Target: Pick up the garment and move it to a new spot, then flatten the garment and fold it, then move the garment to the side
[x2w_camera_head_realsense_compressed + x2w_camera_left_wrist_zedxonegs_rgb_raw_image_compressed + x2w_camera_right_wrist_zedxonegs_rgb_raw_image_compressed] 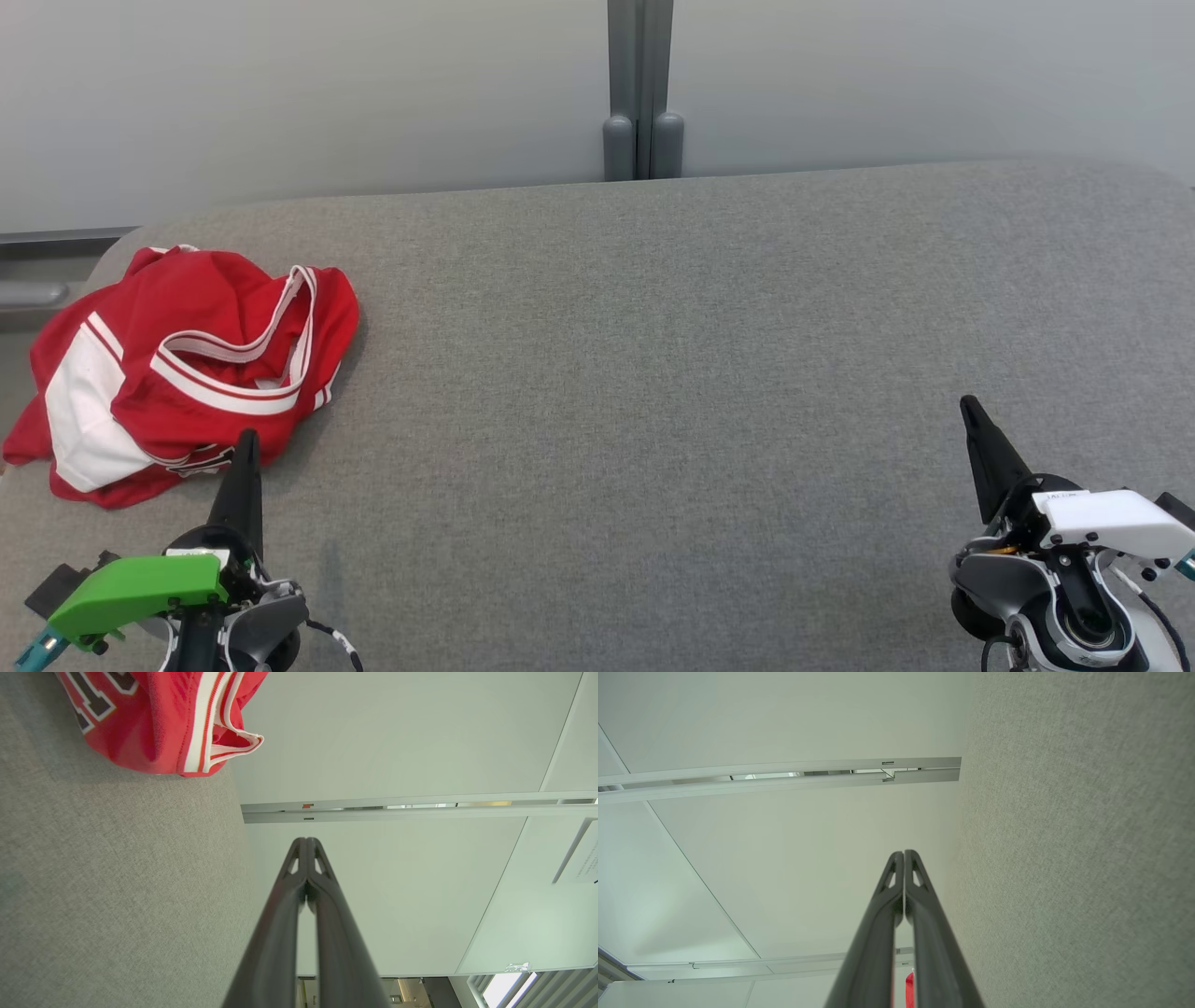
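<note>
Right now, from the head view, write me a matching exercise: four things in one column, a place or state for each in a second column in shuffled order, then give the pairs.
Column 1
1. garment
2. left end effector
3. right end effector
4. grey post

Column 2
A. shut, lower right, over bare table
B. upright behind the table's far edge, near the middle
C. crumpled in a heap at the table's left end
D. shut, lower left, pointing toward the red and white cloth

Pairs: 1-C, 2-D, 3-A, 4-B
</note>
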Robot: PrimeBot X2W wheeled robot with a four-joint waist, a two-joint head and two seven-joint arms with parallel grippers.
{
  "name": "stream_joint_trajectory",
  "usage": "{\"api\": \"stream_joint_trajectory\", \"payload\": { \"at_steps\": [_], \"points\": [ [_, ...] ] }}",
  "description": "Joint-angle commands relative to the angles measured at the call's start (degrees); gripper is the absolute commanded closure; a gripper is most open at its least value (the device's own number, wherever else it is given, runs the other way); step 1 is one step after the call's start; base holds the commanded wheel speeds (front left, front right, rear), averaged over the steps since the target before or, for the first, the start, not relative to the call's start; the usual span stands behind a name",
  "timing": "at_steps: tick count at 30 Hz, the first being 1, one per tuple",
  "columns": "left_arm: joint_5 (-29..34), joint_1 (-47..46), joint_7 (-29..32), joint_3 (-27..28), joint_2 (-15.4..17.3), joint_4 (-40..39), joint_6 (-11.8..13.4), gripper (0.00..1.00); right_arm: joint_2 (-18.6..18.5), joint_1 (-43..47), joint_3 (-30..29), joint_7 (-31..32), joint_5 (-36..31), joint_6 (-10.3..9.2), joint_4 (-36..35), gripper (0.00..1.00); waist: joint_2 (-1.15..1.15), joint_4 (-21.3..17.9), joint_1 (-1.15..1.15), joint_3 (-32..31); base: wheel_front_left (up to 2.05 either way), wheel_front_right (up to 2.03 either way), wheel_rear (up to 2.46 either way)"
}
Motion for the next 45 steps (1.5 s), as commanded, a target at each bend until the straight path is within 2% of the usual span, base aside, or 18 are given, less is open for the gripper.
{"api": "stream_joint_trajectory", "payload": {
  "at_steps": [1, 42, 43, 45],
  "points": [
    [-0.02, -0.65, 0.12, 0.05, 0.29, -0.08, -0.22, 1.00, -0.08, -0.35, -0.04, 0.14, 0.42, 0.00, 0.06, 1.00, 0.00, 0.00, 0.00, 0.00, 0.00, 0.00, 0.00],
    [-0.02, -0.65, 0.12, 0.05, 0.29, -0.08, -0.23, 1.00, -0.08, -0.35, -0.04, 0.14, 0.42, 0.00, 0.06, 1.00, 0.00, 0.00, 0.00, 0.00, 0.00, 0.00, 0.00],
    [0.00, 0.00, 0.00, 0.00, 0.00, 0.00, 0.00, 0.00, 0.00, 0.00, 0.00, 0.00, 0.00, -0.01, 0.00, 0.00, 0.00, 0.00, 0.00, 0.00, 0.00, 0.00, 0.00],
    [0.01, 0.50, -0.07, -0.09, -0.19, 0.95, 0.07, 0.00, 0.22, 0.54, 0.04, -0.02, -0.03, -0.01, 0.85, 0.00, 0.00, 0.00, 0.00, 0.00, 0.00, 0.00, 0.00]
  ]
}}
